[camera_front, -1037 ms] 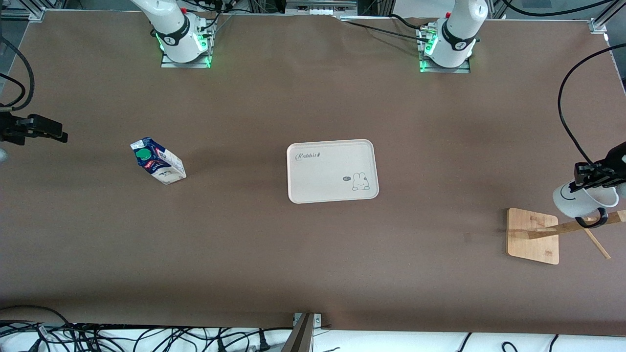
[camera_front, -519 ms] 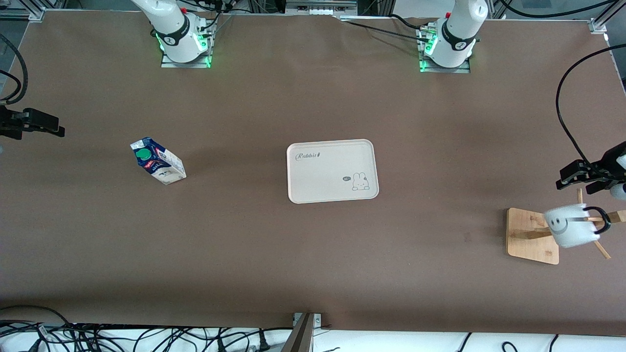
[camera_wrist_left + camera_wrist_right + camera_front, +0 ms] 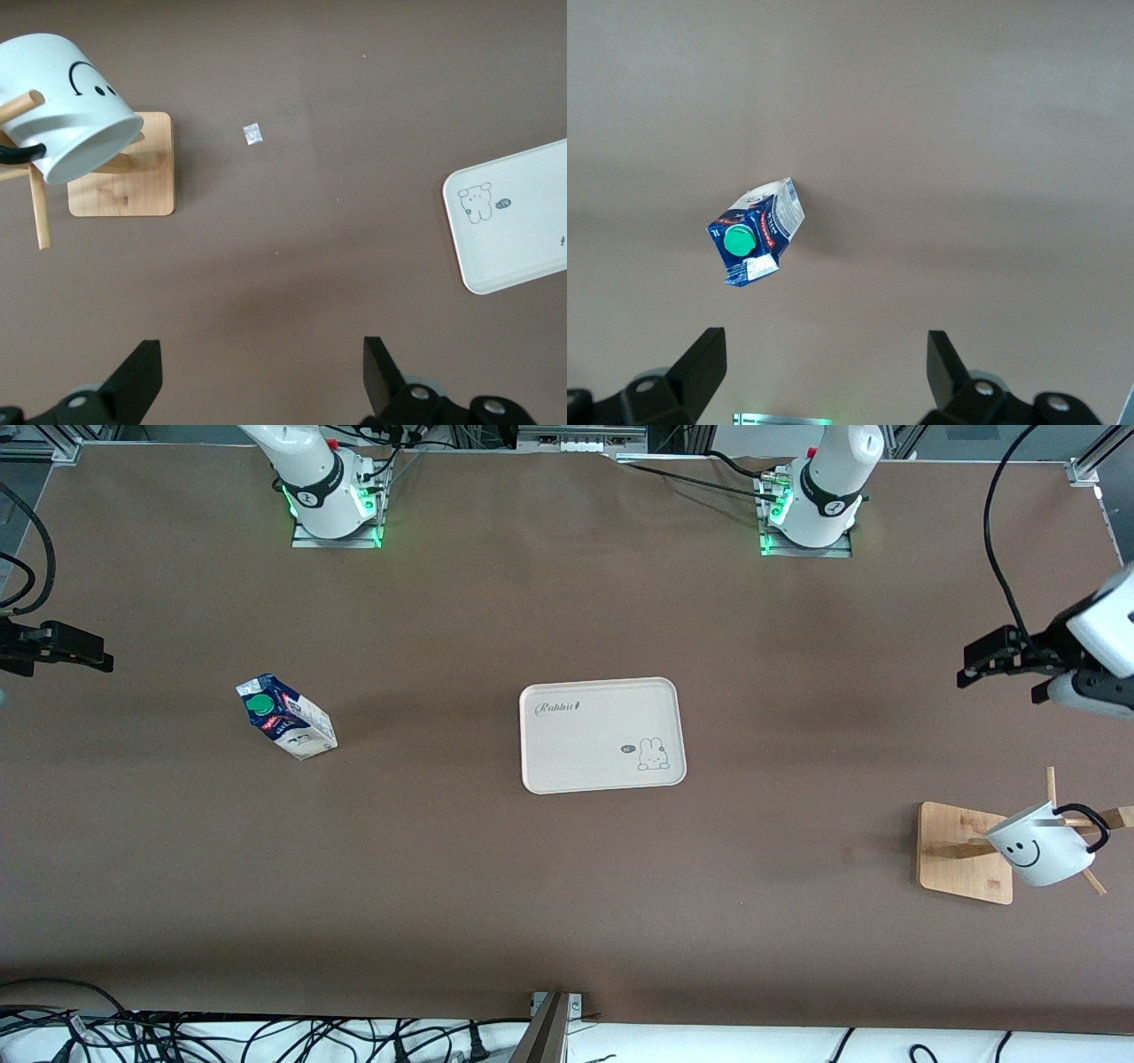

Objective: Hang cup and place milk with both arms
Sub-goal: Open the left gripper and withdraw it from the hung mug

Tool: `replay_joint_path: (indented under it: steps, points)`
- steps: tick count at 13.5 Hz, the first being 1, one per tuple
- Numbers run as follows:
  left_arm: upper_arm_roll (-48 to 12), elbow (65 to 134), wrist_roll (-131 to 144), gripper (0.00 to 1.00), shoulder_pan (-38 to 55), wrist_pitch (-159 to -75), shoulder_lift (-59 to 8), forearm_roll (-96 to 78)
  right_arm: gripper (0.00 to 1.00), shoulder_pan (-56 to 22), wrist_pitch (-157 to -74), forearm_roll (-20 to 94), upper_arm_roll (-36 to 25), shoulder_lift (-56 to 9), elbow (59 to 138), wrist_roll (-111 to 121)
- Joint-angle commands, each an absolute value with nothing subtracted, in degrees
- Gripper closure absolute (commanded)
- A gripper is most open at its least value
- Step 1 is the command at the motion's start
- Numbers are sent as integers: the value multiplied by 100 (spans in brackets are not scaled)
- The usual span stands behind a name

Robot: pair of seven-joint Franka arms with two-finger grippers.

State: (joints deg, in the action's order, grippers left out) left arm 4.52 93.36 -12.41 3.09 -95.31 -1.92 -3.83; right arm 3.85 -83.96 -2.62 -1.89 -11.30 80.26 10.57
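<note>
Left wrist view shows inside the cup; front view shows only its smiley side. Cup hangs by its handle on a peg of the wood rack, at the left arm's end of table. Milk stands at the right arm's end. Left gripper is up over bare table, jaws wide apart. Right gripper is up too, jaws apart, w/ milk below it. Tray sits mid-table.

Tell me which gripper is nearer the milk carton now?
Right. The right gripper is open over bare table beside the milk carton; the left gripper, open, is near the mug rack.
</note>
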Motion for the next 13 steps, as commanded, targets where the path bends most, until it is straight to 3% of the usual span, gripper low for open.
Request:
replay_joint_path:
  steps: [1,3,13]
  points:
    - [-131,9956,-1222,0,-307,-9615,245,-246,0,457,-8323,-343,-88,-1099,8051,1090]
    - [-132,10220,-1222,0,-316,-9764,412,-211,0,457,-8323,-343,-88,-1151,8042,1090]
    - [-141,10169,-765,0,-316,-9712,360,-158,0,466,-8315,-290,-88,-1151,7744,1072]
